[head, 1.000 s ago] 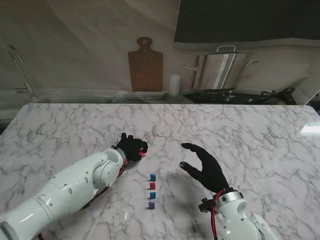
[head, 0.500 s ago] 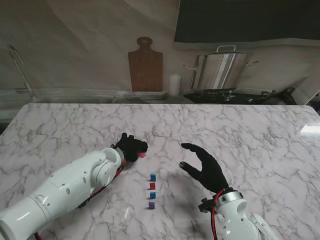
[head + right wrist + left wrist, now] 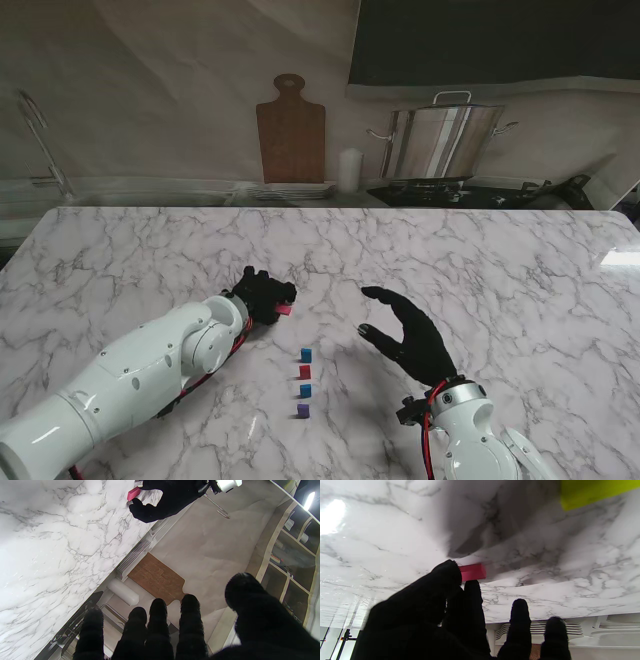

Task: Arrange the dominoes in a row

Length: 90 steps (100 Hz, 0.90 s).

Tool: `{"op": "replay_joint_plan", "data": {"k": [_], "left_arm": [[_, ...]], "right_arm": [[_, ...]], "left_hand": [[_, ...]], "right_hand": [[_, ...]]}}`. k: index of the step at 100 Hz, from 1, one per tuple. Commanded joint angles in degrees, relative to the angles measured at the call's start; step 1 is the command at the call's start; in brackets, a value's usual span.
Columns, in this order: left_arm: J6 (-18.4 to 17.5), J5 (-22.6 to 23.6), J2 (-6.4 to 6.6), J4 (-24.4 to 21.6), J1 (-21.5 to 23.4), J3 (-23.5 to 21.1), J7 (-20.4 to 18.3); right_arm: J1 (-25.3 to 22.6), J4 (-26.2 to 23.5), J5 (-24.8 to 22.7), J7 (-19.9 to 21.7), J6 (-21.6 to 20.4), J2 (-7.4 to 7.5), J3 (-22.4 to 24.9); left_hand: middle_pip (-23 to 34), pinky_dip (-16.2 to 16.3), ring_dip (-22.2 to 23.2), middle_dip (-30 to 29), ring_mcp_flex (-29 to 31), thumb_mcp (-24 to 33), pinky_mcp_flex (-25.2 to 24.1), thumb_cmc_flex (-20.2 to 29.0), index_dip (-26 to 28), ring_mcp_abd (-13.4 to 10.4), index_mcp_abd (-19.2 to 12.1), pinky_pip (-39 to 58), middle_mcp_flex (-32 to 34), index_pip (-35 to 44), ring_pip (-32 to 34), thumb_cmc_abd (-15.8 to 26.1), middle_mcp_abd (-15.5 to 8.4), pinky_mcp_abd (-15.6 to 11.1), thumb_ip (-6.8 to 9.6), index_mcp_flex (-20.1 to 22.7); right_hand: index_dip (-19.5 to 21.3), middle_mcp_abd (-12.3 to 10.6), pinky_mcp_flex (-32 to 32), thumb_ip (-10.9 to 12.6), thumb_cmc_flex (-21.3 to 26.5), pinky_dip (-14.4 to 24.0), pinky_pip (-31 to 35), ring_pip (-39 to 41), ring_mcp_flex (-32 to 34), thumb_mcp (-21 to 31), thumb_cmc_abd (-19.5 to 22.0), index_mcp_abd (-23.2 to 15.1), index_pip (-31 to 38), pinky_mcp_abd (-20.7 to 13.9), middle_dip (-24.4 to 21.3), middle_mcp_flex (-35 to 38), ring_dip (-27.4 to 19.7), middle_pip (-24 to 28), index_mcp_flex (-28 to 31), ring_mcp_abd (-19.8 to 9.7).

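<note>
Stand view: the left robot hand (image 3: 262, 294) pinches a pink domino (image 3: 284, 310) at its fingertips over the marble worktop (image 3: 520, 260). Nearer to me, a row of four dominoes (image 3: 303, 382) stands between both hands. The right robot hand (image 3: 412, 334) hovers empty, fingers spread, with bare worktop beyond.

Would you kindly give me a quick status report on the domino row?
Left robot hand shut on pink domino. Right robot hand open, holding nothing. Row of four dominoes standing; path unobstructed.
</note>
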Motion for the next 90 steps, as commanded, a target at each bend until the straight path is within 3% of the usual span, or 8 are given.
{"op": "replay_joint_plan", "data": {"k": [1,14,36,46,54,57,77,90], "left_arm": [[-0.02,-0.18,-0.05,0.43,0.64,0.56,-1.12],[0.28,-0.04,-0.07,0.33,0.72,0.70,-1.01],[0.27,0.68,0.01,0.19,0.85,0.60,-0.56],[-0.12,1.12,0.03,0.38,0.83,0.61,0.03],[-0.32,1.53,0.04,0.48,0.85,0.59,0.52],[-0.36,1.63,0.03,0.51,0.85,0.59,0.68],[-0.43,2.07,-0.03,0.79,0.66,0.95,1.36],[-0.19,2.23,-0.07,0.73,0.67,1.06,1.58]], "right_arm": [[-0.28,-0.24,-0.11,0.11,0.29,-0.06,-0.12],[-0.28,-0.25,-0.15,0.14,0.27,-0.05,-0.19],[-0.27,-0.27,-0.28,0.19,0.22,-0.02,-0.34],[-0.27,-0.26,-0.30,0.13,0.24,-0.03,-0.35],[-0.26,-0.24,-0.30,0.14,0.23,-0.03,-0.37],[-0.26,-0.24,-0.32,0.14,0.21,-0.02,-0.38],[-0.26,-0.21,-0.31,0.07,0.13,-0.04,-0.37],[-0.22,-0.14,-0.28,-0.01,0.12,-0.06,-0.38]], "left_hand": [[-5.09,-0.61,0.02,-4.93,0.48,-0.28,-1.25,-0.71,-1.72,0.03,1.59,0.63,2.42,-1.91,-0.26,0.08,0.21,0.26,1.09,-0.05],[-3.79,-0.43,0.23,-4.66,0.69,0.08,-1.31,-1.05,-3.43,-0.05,4.39,0.61,3.43,-3.77,-0.01,0.02,1.91,0.42,1.18,1.19],[-0.96,-0.04,0.90,-2.92,0.68,0.64,-1.26,-0.77,-4.23,-0.20,6.24,0.76,2.99,-4.75,0.87,-0.21,1.26,0.50,1.28,1.19],[1.43,0.10,1.47,-0.75,0.00,0.94,-1.31,-0.23,-3.83,-0.14,6.39,0.85,0.30,-4.71,1.57,-0.18,0.85,0.54,1.19,-0.83],[4.79,0.12,2.19,3.59,-0.18,0.67,-1.29,0.44,-2.91,-0.24,6.71,0.85,-0.50,-4.06,2.51,-0.66,0.52,0.51,0.62,-1.59],[4.52,0.14,2.53,7.26,-0.24,0.25,-1.30,0.98,-2.47,-0.26,6.82,0.86,-0.32,-3.93,2.89,-0.98,0.65,0.50,0.00,-1.69],[6.25,0.50,4.77,16.65,-0.68,-1.76,-1.25,3.68,-1.79,-1.01,7.75,1.55,0.45,-3.63,5.47,-2.40,1.22,0.40,-1.72,-1.65],[5.80,0.57,5.33,18.63,-0.23,-2.59,-1.20,5.78,-1.60,-1.07,7.83,1.98,3.30,-3.04,6.31,-4.01,0.94,0.49,-2.28,-0.54]], "right_hand": [[0.76,-0.13,-0.22,1.19,1.69,0.67,0.45,-0.12,1.29,1.24,0.48,-0.51,0.76,-0.09,0.35,-0.58,-0.50,0.89,-1.07,-0.93],[0.76,-0.19,-0.22,1.19,1.72,0.67,0.45,-0.10,1.33,1.25,0.46,-0.51,0.77,-0.10,0.36,-0.56,-0.49,0.91,-1.07,-0.86],[0.76,-0.16,-0.18,1.18,1.71,0.67,0.47,-0.11,1.33,1.27,0.43,-0.46,0.78,-0.15,0.34,-0.60,-0.49,0.89,-1.08,-0.79],[0.76,-0.24,-0.19,1.18,1.72,0.67,0.46,-0.11,1.32,1.28,0.42,-0.47,0.78,-0.13,0.35,-0.57,-0.50,0.91,-1.07,-0.83],[0.75,-0.21,-0.18,1.18,1.67,0.67,0.46,-0.11,1.32,1.27,0.45,-0.48,0.78,-0.14,0.35,-0.60,-0.50,0.90,-1.08,-0.81],[0.76,-0.20,-0.18,1.18,1.69,0.67,0.46,-0.11,1.32,1.28,0.45,-0.47,0.79,-0.11,0.35,-0.58,-0.50,0.91,-1.05,-0.84],[0.75,-0.10,-0.18,1.18,1.73,0.66,0.47,-0.12,1.30,1.29,0.45,-0.48,0.78,-0.08,0.34,-0.61,-0.50,0.91,-1.07,-0.82],[0.75,-0.20,-0.17,1.17,1.70,0.67,0.47,-0.10,1.34,1.28,0.45,-0.42,0.79,-0.12,0.34,-0.59,-0.50,0.92,-1.04,-0.82]]}}
